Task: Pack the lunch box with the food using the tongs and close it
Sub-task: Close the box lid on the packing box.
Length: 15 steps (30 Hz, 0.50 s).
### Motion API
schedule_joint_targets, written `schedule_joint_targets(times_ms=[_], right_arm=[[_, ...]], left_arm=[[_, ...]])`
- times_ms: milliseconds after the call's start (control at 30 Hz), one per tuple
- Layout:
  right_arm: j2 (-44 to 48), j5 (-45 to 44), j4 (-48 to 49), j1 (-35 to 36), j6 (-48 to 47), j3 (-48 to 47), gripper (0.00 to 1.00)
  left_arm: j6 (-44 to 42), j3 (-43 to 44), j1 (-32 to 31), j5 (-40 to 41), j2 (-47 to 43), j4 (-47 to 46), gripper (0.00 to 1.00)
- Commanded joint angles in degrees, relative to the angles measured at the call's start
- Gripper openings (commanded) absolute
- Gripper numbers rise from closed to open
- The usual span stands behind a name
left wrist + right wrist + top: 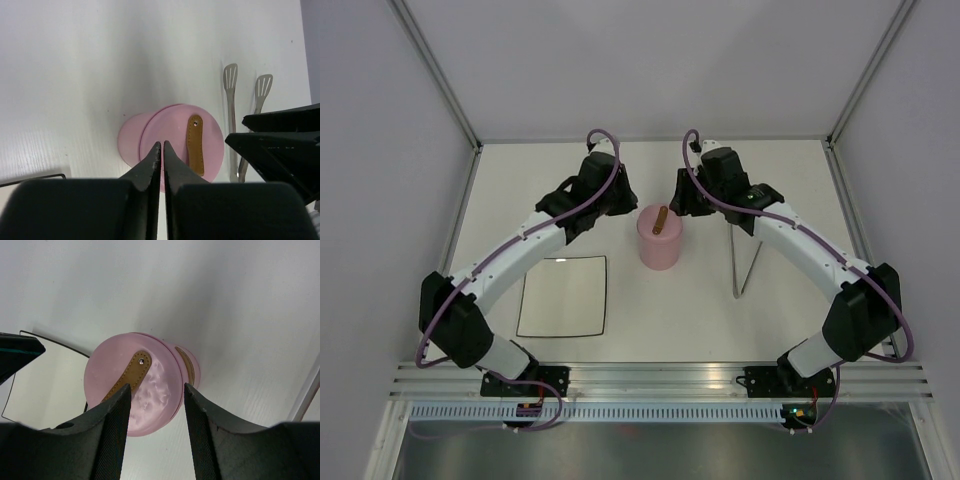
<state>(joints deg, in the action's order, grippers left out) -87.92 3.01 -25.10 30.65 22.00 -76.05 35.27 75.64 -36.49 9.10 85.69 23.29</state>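
Observation:
The pink lunch box (660, 240) stands upright mid-table with its round lid (182, 142) on top, the brown strip handle (195, 145) across it. My left gripper (161, 145) is shut with nothing in it, tips just off the lid's back-left edge. My right gripper (156, 387) is open, its fingers apart above the lid (135, 385) without touching it. Both grippers flank the box, the left gripper (628, 208) and the right gripper (682, 205). The silver tongs (745, 258) lie on the table right of the box, held by neither gripper. The food is out of view.
A flat white square plate (563, 295) with a dark rim lies left of the box, nearer the arm bases. Frame posts and grey walls bound the table at the back and sides. The tongs' slotted tips (231, 77) point away from the box.

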Motion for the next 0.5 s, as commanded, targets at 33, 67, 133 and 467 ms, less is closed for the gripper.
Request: schedule_joint_targets(times_ms=[33,67,133,467], right_arm=[[1.96,2.53,-0.21,0.20,1.03,-4.01,0.53],[1.96,2.62,-0.21,0.20,1.03,-4.37,0.52],[1.61,2.71,-0.21,0.20,0.85,-4.37,0.51],[-2.96,4.03,3.74,0.20,1.29,7.75,0.45]], left_arm=[[-6.43,6.62,0.19,1.45,0.96,1.94,0.04],[-6.79,7.24,0.10,0.92,1.58,1.94,0.02],[-6.70,7.86,0.10,-0.66,3.68,2.03,0.02],[-0.55,-0.31,-0.16,-9.81,13.10,1.94,0.02]])
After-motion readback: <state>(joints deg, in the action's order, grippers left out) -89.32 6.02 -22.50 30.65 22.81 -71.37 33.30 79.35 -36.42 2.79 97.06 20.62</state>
